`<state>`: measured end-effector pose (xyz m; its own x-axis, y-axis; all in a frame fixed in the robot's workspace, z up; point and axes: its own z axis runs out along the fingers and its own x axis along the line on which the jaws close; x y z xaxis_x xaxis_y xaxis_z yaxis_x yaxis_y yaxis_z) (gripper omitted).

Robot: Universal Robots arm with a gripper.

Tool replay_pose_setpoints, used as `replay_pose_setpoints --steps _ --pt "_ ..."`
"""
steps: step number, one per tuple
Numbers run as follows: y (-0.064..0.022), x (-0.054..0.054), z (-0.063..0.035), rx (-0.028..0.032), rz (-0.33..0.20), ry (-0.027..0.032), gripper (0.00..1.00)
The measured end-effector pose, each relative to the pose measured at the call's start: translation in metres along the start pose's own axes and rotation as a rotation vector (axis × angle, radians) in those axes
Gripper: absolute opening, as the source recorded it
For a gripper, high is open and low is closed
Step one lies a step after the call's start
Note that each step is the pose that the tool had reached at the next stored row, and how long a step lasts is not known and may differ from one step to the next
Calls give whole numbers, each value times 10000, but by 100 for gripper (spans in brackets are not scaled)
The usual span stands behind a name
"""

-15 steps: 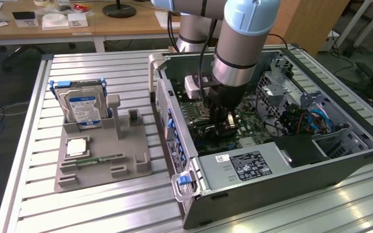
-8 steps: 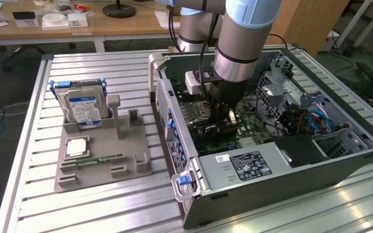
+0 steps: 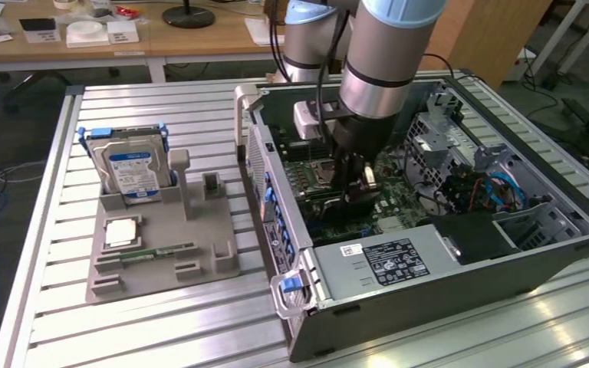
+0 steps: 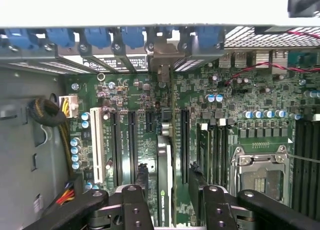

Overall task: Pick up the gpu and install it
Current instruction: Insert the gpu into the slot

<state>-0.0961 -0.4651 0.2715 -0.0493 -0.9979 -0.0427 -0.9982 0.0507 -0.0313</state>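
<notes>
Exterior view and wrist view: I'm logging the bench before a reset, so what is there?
table: one, silver, slatted, under everything
computer case: one, dark grey, open, the exterior view's right
motherboard: one, green, inside the case
gpu: one, green, edge-on on the motherboard
power supply: one, grey with a black label, inside the case
fixture: one, grey, the exterior view's left
hard drive: one, blue-white label, upright in the fixture
memory stick: one, green, flat on the fixture
processor chip: one, silver, flat on the fixture
arm: one, grey and blue, above the case
gripper: one, black, open, either side of the gpu
</notes>
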Motion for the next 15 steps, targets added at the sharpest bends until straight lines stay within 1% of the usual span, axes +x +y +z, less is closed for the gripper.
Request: replay_pose_setpoints --steps 9,15 --pt "-4 -15 -141 -1 0 1 45" --pt "-6 -21 -193 1 0 -1 45"
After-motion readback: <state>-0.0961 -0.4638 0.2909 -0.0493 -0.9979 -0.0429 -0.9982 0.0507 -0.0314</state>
